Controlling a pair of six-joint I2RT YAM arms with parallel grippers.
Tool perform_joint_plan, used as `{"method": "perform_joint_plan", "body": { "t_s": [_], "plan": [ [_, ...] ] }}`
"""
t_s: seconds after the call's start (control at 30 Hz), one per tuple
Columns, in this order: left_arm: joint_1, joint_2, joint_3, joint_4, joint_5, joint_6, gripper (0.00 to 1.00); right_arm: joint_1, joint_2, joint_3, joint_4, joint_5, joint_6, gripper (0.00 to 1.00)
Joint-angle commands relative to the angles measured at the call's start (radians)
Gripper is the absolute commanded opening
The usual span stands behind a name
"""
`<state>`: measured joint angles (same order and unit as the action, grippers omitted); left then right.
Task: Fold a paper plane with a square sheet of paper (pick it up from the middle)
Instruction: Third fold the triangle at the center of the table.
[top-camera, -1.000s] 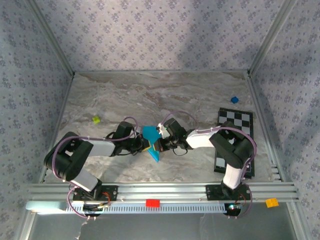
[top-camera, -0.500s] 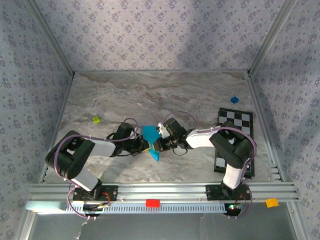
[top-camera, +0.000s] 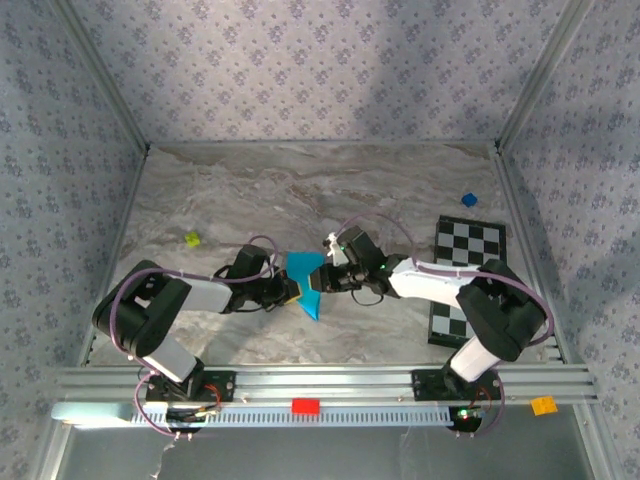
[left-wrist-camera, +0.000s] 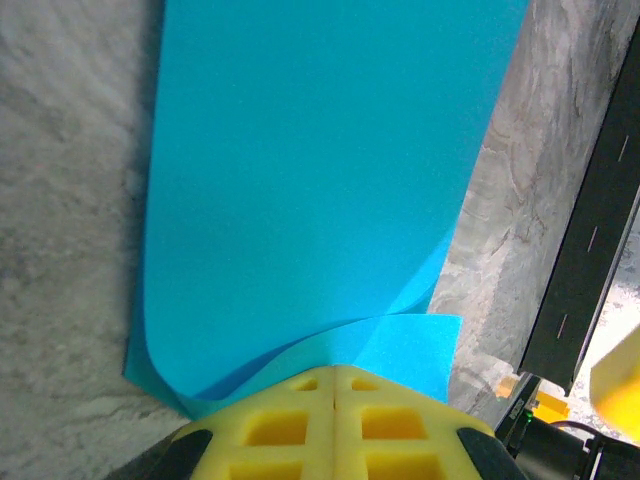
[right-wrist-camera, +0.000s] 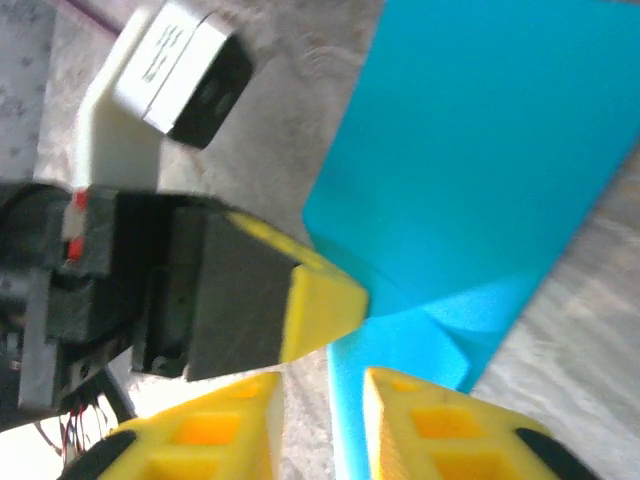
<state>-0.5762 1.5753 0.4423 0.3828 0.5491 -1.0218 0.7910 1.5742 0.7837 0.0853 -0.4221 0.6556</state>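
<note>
The square sheet of paper (top-camera: 305, 282) is bright cyan, folded, and lying on the middle of the marble table. My left gripper (top-camera: 292, 290) is shut on its near edge; in the left wrist view the yellow pads (left-wrist-camera: 335, 372) meet on the curled paper (left-wrist-camera: 320, 180). My right gripper (top-camera: 326, 277) faces it from the right. In the right wrist view its fingers (right-wrist-camera: 320, 385) stand apart, with the paper (right-wrist-camera: 480, 150) edge in the gap, near the right finger. The left gripper's yellow fingertip (right-wrist-camera: 322, 298) is just ahead.
A black-and-white checkered board (top-camera: 470, 280) lies at the right under the right arm. A small dark blue cube (top-camera: 469, 199) sits behind it, a yellow-green piece (top-camera: 192, 239) at the left. Patterned walls enclose the table; a rail (top-camera: 320, 385) runs along the front.
The right gripper's jaws have parted off the paper. The right arm's elbow has swung out to the right and its forearm has stretched. The left gripper still holds the paper in place.
</note>
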Motion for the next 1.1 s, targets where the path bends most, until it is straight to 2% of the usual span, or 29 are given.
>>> {"method": "perform_joint_plan", "body": {
  "t_s": [0.0,0.07,0.2,0.63,1.07],
  "plan": [
    [-0.004,0.038,-0.013,-0.073,-0.061,0.016,0.00,0.058,0.031,0.009,-0.027,-0.043,0.036,0.16],
    [-0.004,0.037,-0.013,-0.074,-0.059,0.017,0.00,0.079,0.063,0.037,-0.070,-0.028,0.045,0.09],
    [-0.004,0.035,-0.014,-0.077,-0.061,0.019,0.00,0.109,0.102,0.058,-0.076,-0.008,0.065,0.05],
    [-0.005,0.042,-0.007,-0.078,-0.055,0.023,0.00,0.125,0.177,0.116,-0.176,0.036,0.067,0.04],
    [-0.004,0.051,0.016,-0.129,-0.068,0.057,0.00,0.125,0.156,0.037,-0.150,0.035,0.093,0.05]
  ]
}}
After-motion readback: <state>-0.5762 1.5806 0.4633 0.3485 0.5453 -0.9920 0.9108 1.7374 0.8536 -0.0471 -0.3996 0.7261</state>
